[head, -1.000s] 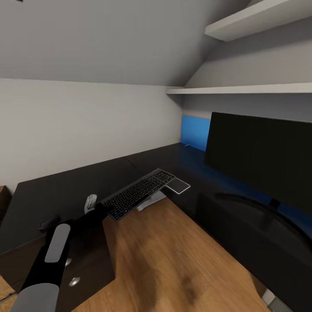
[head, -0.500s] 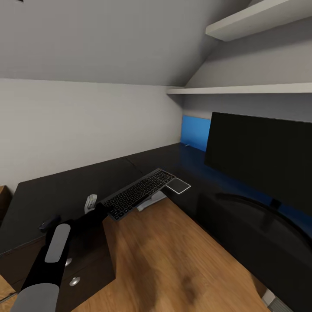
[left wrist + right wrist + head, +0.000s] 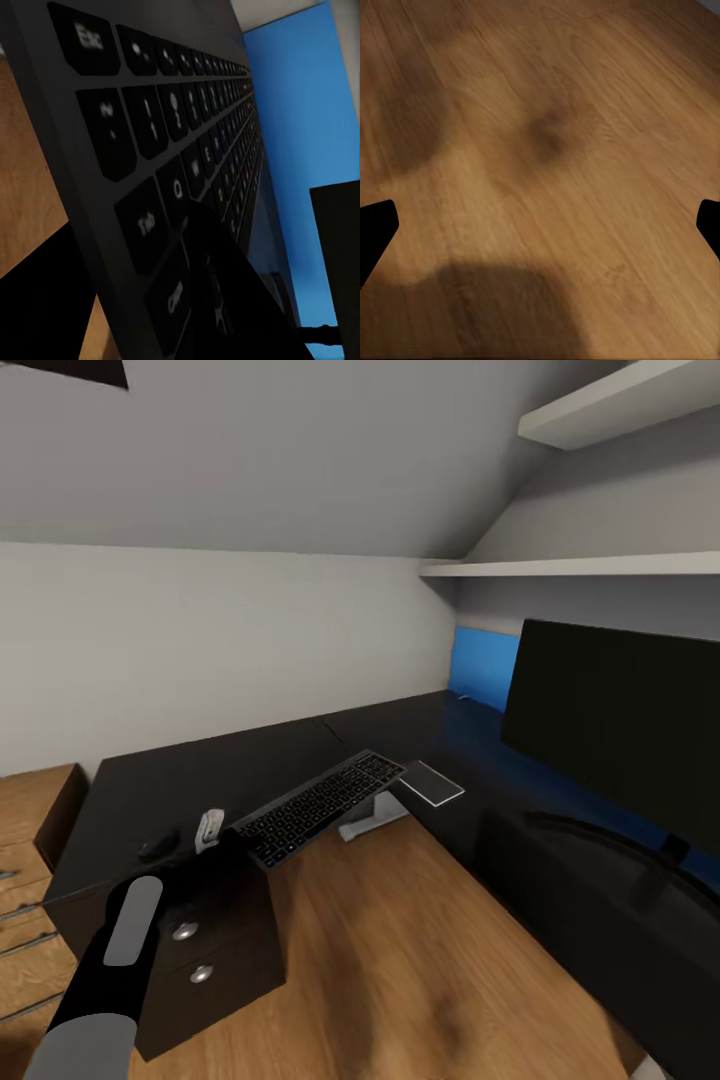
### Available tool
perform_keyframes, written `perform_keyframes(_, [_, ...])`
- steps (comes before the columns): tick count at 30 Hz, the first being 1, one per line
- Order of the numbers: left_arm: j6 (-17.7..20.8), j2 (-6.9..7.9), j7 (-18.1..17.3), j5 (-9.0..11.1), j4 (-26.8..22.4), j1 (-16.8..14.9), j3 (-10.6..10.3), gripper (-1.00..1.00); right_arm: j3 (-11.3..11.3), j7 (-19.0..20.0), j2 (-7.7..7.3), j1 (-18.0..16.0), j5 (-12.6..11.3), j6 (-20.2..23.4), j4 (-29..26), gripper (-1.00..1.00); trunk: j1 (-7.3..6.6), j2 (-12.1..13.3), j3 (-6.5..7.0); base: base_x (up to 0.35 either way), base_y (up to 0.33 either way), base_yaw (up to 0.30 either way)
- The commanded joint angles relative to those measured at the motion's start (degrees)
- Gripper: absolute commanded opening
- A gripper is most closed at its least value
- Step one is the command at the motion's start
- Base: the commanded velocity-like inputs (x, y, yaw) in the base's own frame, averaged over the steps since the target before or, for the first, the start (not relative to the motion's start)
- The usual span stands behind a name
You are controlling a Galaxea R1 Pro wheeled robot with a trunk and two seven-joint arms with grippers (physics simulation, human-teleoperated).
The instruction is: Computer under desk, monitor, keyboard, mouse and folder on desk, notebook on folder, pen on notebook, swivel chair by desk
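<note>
My left gripper (image 3: 236,842) is shut on the near end of the slim dark keyboard (image 3: 320,805). The keyboard is held tilted across the inner corner of the black L-shaped desk (image 3: 200,780). Up close its keys (image 3: 150,135) run away from a dark finger (image 3: 217,300). The small dark mouse (image 3: 158,846) lies on the desk left of the gripper. On the right stands the wide black monitor (image 3: 620,710). A blue panel (image 3: 485,665) shows behind it by the wall. A thin dark notebook (image 3: 432,783) lies past the keyboard's far end. My right gripper (image 3: 540,225) is open over bare floor.
A black drawer unit with silver knobs (image 3: 185,932) sits under the desk's left part. A light wooden dresser (image 3: 30,830) stands further left. Two white shelves (image 3: 580,567) hang above the monitor. Wood plank floor (image 3: 400,960) lies inside the L.
The whole head view has slid to the right as the camera turned, bringing the dresser into sight. The keyboard stays in my left gripper as before.
</note>
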Motion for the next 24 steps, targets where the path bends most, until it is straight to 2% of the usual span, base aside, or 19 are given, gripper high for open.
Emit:
perform_keyframes(1, [0.36, -0.02, -0.42, -0.10, 0.00, -0.06, 0.13, -1.00, 0.21, -0.59, 0.06, -0.05, 0.38, -0.12, 0.08, 1.00, -0.02, -0.03, -0.07, -0.178, -0.255, 0.267])
perform_keyframes(6, [0.38, 0.01, -0.42, -0.30, -0.45, -0.06, 0.13, -1.00, 0.26, -0.58, 0.23, -0.05, 0.41, -0.12, 0.08, 1.00, -0.02, -0.03, -0.14, -0.150, -0.179, 0.234])
perform_keyframes(12, [0.35, 0.46, -0.36, -0.67, -1.26, -0.06, 0.22, -1.00, 0.28, -0.51, 0.24, -0.05, 0.41, -0.12, 0.08, 1.00, -0.02, -0.03, -0.15, -0.010, -0.011, 0.040])
perform_keyframes(17, [0.44, 1.44, -0.33, -0.64, -1.37, -0.06, 0.22, -1.00, 0.27, -0.56, 0.24, -0.05, 0.35, -0.12, 0.08, 1.00, -1.12, 1.98, 0.75, -0.001, -0.001, 0.004])
perform_keyframes(24, [0.52, 1.63, -0.19, -0.66, -2.29, -0.06, 0.14, -1.00, 0.24, -0.57, 0.27, -0.05, 0.33, -0.12, 0.08, 1.00, -2.66, 4.78, 1.95, 0.000, 0.000, 0.045])
